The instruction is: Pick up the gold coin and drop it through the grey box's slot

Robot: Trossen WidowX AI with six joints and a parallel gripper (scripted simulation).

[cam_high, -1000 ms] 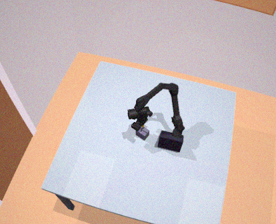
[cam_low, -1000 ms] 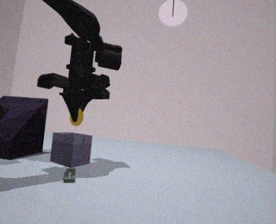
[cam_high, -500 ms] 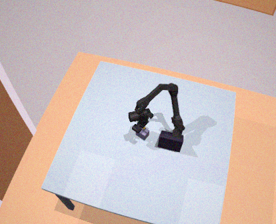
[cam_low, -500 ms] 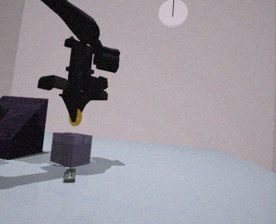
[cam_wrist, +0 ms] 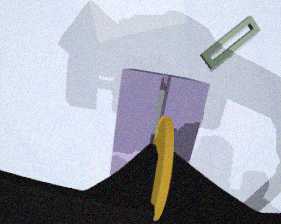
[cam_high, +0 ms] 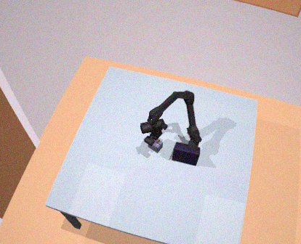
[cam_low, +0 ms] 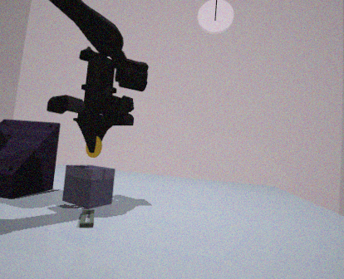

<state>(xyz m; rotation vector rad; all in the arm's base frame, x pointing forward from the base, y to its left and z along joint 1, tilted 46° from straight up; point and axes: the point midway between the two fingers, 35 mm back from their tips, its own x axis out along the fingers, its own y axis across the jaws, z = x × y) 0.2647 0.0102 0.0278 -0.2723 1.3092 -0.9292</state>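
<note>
The coin (cam_low: 94, 148) hangs edge-down, pinched in the nearly closed gripper (cam_low: 93, 141), just above the box (cam_low: 88, 186). In the wrist view its slot (cam_wrist: 163, 98) lies at twelve o'clock from the coin, the holder (cam_wrist: 229, 43) at two o'clock.

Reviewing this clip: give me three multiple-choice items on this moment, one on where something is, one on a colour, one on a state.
1. Where is the coin?
A. In the holder
B. Above the box
C. Flat on the table

2. What colour is the box?
A. Grey-purple
B. Red
C. Yellow

3. What state is the holder in?
A. Holding the coin
B. Inside the box
C. Empty

Answers:
1. B: the exterior view shows the coin hanging over the lid.
2. A: both close views show it.
3. C: the gripper is shut on the coin, and the holder's groove is bare.
</note>
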